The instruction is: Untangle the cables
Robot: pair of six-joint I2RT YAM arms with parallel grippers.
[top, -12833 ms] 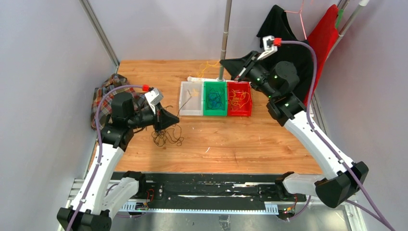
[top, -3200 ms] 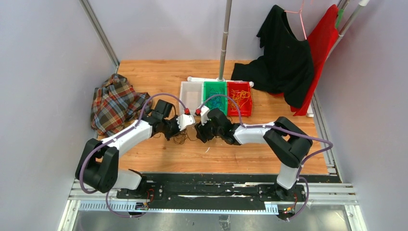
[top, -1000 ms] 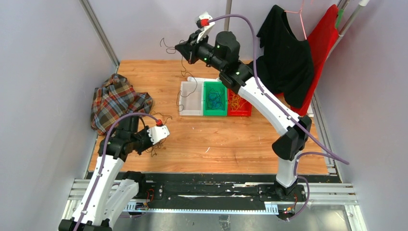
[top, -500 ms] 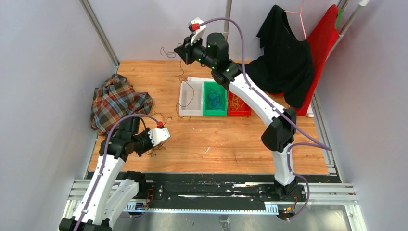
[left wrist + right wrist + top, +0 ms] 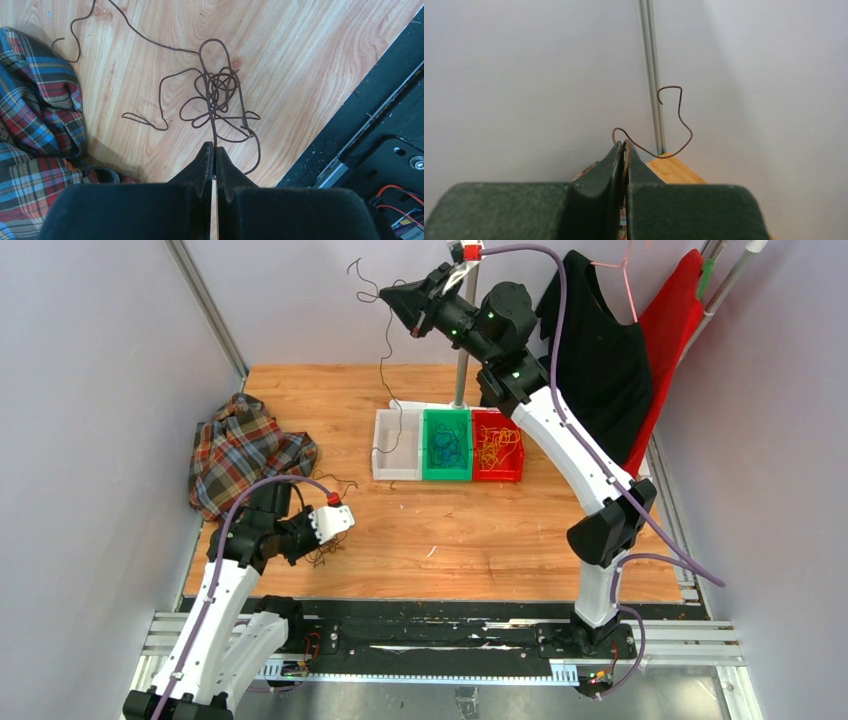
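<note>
A tangle of dark brown cables (image 5: 217, 100) lies on the wooden table near the front left; in the top view it shows by the left gripper (image 5: 322, 552). My left gripper (image 5: 214, 147) is shut on one strand of that tangle, low over the table. My right gripper (image 5: 385, 295) is raised high at the back and is shut on a single brown cable (image 5: 384, 370) that hangs down to the white bin (image 5: 385, 470). In the right wrist view the gripper (image 5: 625, 144) pinches the cable, whose curly end (image 5: 676, 120) sticks out.
A white, a green (image 5: 447, 475) and a red bin (image 5: 498, 476) stand in a row at the table's back middle, with blue and yellow-orange wires inside. A plaid cloth (image 5: 238, 450) lies at the left. A metal pole (image 5: 462, 340) and hanging black and red clothes (image 5: 600, 350) are behind.
My right gripper has swung up and to the left with the single brown cable, which now hangs over the white bin. The left arm and its tangle have moved lower.
</note>
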